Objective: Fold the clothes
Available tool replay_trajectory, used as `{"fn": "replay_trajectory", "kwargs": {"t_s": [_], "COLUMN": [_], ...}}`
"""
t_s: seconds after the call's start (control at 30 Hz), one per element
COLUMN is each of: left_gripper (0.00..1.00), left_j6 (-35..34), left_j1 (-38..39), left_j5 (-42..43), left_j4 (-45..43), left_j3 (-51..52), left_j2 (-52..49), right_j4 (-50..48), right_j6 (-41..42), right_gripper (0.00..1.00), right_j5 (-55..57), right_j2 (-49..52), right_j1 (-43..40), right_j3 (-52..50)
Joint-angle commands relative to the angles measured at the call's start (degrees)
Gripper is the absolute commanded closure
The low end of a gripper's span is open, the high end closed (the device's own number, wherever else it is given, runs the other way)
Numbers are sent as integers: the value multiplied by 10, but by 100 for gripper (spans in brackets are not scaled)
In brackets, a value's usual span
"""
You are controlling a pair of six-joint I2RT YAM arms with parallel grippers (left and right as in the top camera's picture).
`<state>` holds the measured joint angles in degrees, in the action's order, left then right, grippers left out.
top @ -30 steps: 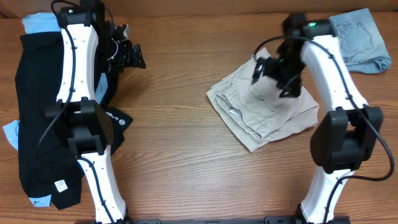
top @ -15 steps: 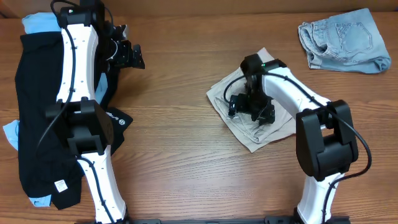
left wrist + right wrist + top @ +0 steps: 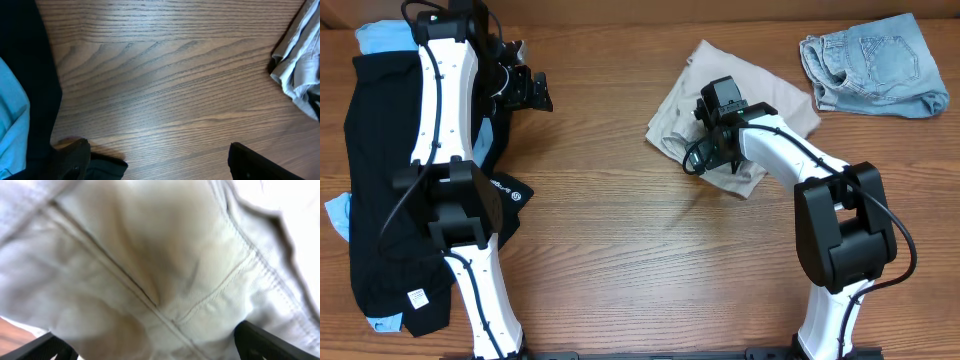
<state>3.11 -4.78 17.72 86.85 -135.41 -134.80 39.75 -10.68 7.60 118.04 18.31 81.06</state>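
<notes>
The beige shorts (image 3: 760, 85) lie crumpled at the back of the table, right of centre. My right gripper (image 3: 702, 155) is down on their near left edge. In the right wrist view its fingers (image 3: 150, 345) are spread wide and beige fabric (image 3: 150, 255) fills the space between them. My left gripper (image 3: 527, 88) is open and empty over bare wood at the back left, beside the black garment (image 3: 375, 200) with a small white logo. In the left wrist view its fingers (image 3: 160, 160) are wide apart, with the black garment (image 3: 25, 60) at the left and the shorts (image 3: 300, 65) at the right edge.
Light-blue pieces (image 3: 375, 38) stick out from under the black garment, and one shows in the left wrist view (image 3: 12, 115). Folded denim shorts (image 3: 875, 65) lie at the back right corner. The wooden table (image 3: 640, 260) shows in front of the shorts.
My right arm swung left and down onto the beige shorts. The shorts were already crumpled and have shifted farther back. The left arm has not moved.
</notes>
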Motion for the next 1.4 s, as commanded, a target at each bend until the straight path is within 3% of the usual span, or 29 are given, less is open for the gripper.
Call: {"fn": "replay_trajectory", "kwargs": {"t_s": [0.0, 0.17, 0.43, 0.63, 0.7, 0.8, 0.9, 1.2, 1.37], "left_gripper": [9, 8, 7, 7, 7, 7, 7, 14, 14], "left_j6": [3, 3, 3, 3, 3, 3, 3, 0, 1], "left_j1": [3, 3, 3, 3, 3, 3, 3, 3, 3], "left_j5": [-3, -3, -3, -3, -3, -3, -3, -3, -3], "left_j4": [2, 3, 1, -4, -5, -5, -5, -18, -18], "left_j3": [-11, -11, -4, 2, 4, 4, 4, 4, 6], "left_j2": [2, 2, 2, 2, 2, 2, 2, 2, 2], "right_j4": [-47, 7, 189, 204, 204, 202, 189, 77, -34], "right_j6": [-121, -38, 180, 454, 568, 744, 898, 1052, 1067], "right_gripper": [0, 0, 0, 0, 9, 0, 0, 5, 5], "right_j5": [92, 91, -109, -172, -148, -109, -96, -75, -42], "right_j2": [30, 13, -78, -96, -92, -83, -71, -68, -68], "right_j1": [-11, -11, -13, -15, -15, -14, -13, -13, -13], "right_j3": [-8, 44, 192, 190, 169, 135, 89, -23, -80]}}
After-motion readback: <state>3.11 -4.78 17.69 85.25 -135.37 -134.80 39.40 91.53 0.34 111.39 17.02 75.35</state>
